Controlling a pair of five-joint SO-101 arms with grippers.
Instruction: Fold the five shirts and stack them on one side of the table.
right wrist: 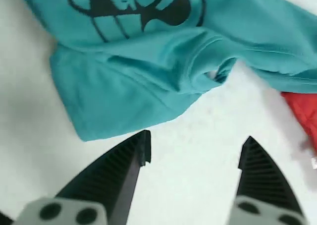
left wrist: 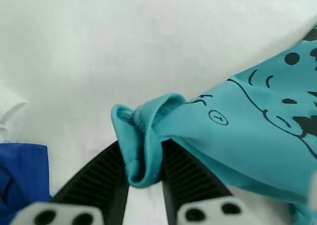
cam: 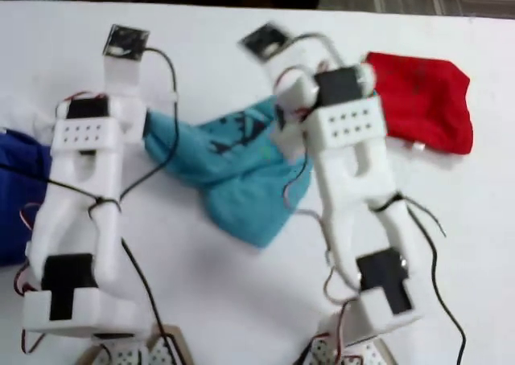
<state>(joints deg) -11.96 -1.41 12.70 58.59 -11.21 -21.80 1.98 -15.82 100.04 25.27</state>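
A teal shirt (cam: 233,168) with a black print lies crumpled at the table's middle between the two arms. My left gripper (left wrist: 143,160) is shut on a bunched edge of the teal shirt (left wrist: 237,136); in the high view that gripper (cam: 149,128) sits at the shirt's left end. My right gripper (right wrist: 197,145) is open just above the table, close to the teal shirt (right wrist: 148,71) but not touching it. In the high view it (cam: 282,132) is at the shirt's upper right part. A red shirt (cam: 422,100) lies folded at the back right. A blue shirt (cam: 16,188) lies at the left edge.
The white table (cam: 241,301) has free room at the front middle and along the back. Black cables trail from both arms across the table. The red shirt (right wrist: 303,111) lies close beside the right gripper. Something white (left wrist: 10,113) lies beside the blue shirt (left wrist: 20,178).
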